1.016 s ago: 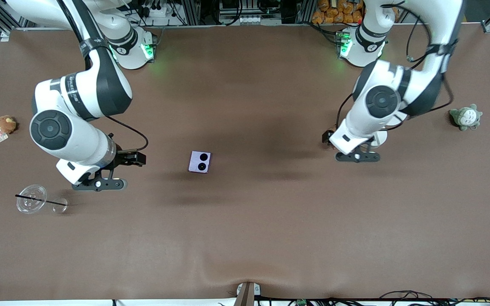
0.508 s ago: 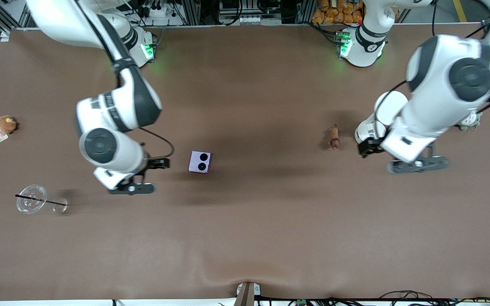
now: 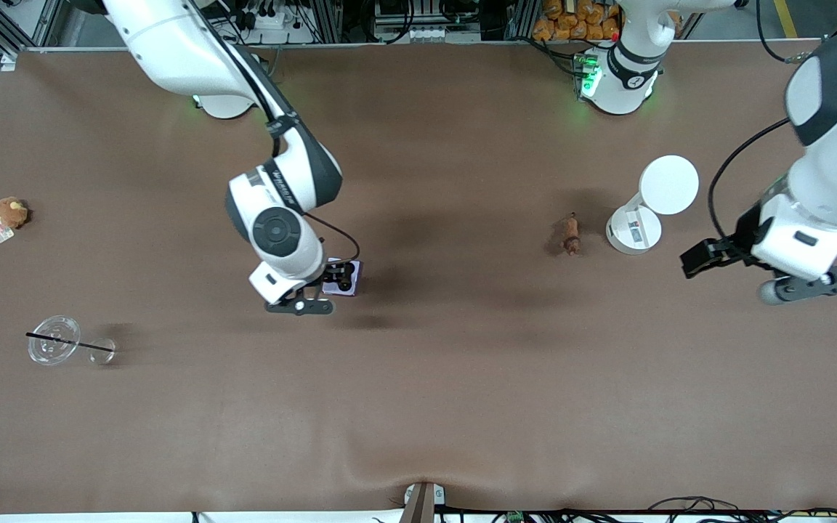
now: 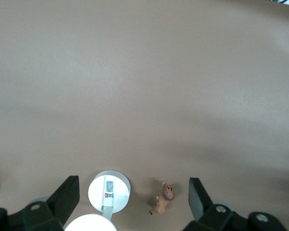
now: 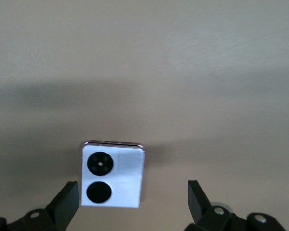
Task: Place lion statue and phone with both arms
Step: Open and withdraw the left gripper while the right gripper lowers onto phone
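Phone [image 5: 112, 179] flat on table [image 3: 418, 407], directly under right tool [image 3: 320, 290], released, jaws wide; lion statue [image 3: 571, 235] well aside of left tool [image 3: 734, 272], also released.

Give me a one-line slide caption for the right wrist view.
Open right gripper poised above the lilac phone, which lies flat on the brown table with its two camera circles facing up.

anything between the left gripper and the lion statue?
Yes. In the front view a white round-topped stand sits between the open left gripper and the tiny orange-brown lion statue.
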You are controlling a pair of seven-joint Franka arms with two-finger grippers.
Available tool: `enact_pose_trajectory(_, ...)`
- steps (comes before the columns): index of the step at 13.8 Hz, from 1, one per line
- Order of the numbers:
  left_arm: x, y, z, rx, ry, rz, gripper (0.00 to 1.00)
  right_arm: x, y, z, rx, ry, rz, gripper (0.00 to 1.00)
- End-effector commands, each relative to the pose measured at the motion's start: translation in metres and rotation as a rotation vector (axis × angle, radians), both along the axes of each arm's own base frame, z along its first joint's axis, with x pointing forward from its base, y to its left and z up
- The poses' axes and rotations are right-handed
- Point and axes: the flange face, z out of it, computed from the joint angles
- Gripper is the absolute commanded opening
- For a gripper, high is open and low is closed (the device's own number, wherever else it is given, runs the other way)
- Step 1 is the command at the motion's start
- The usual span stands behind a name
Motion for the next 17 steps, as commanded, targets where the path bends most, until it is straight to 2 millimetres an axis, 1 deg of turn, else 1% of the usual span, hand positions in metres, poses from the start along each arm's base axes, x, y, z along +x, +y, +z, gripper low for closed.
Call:
enact_pose_trajectory(1,0.0,0.036,0.016,-0.022,0.005,-0.084,1.0,-0.006,0.006,-0.026,-0.001,-0.008,-0.037,1.0)
enact_pose_trajectory(2,-0.004,0.052,0.029,-0.046,-0.014,-0.136,1.0,-0.011,0.01,-0.034,-0.004,-0.005,-0.043,1.0)
enact_pose_trajectory(3,-0.012,0.053,0.045,-0.068,-0.04,-0.175,1.0,-0.013,0.013,-0.04,-0.005,-0.006,-0.039,1.0)
enact_pose_trajectory(4,-0.024,0.055,0.059,-0.062,-0.037,-0.175,1.0,-0.013,0.013,-0.048,-0.002,-0.007,-0.04,1.0)
enact_pose_trajectory(6,-0.051,0.055,0.079,-0.054,0.022,-0.19,1.0,-0.014,0.014,-0.052,0.005,-0.019,-0.038,1.0)
enact_pose_trajectory(8,-0.081,0.048,0.097,-0.051,0.088,-0.209,1.0,-0.014,0.013,-0.053,0.012,-0.029,-0.044,1.0)
enact_pose_trajectory(9,-0.093,0.049,0.105,-0.05,0.111,-0.229,1.0,-0.014,0.013,-0.054,0.014,-0.035,-0.065,1.0)
enact_pose_trajectory(10,-0.099,0.056,0.111,-0.05,0.114,-0.251,1.0,-0.015,0.012,-0.057,0.015,-0.038,-0.077,1.0)
enact_pose_trajectory(11,-0.109,0.068,0.119,-0.051,0.113,-0.298,1.0,-0.015,0.015,-0.059,0.017,-0.046,-0.087,1.0)
enact_pose_trajectory(12,-0.113,0.072,0.122,-0.051,0.11,-0.309,1.0,-0.015,0.015,-0.063,0.019,-0.049,-0.105,1.0)
enact_pose_trajectory(14,-0.109,0.087,0.118,-0.055,0.118,-0.295,1.0,-0.018,0.015,-0.071,0.012,-0.04,-0.105,1.0)
enact_pose_trajectory(17,-0.105,0.082,0.114,-0.054,0.121,-0.289,1.0,-0.018,0.016,-0.077,0.014,-0.041,-0.106,1.0)
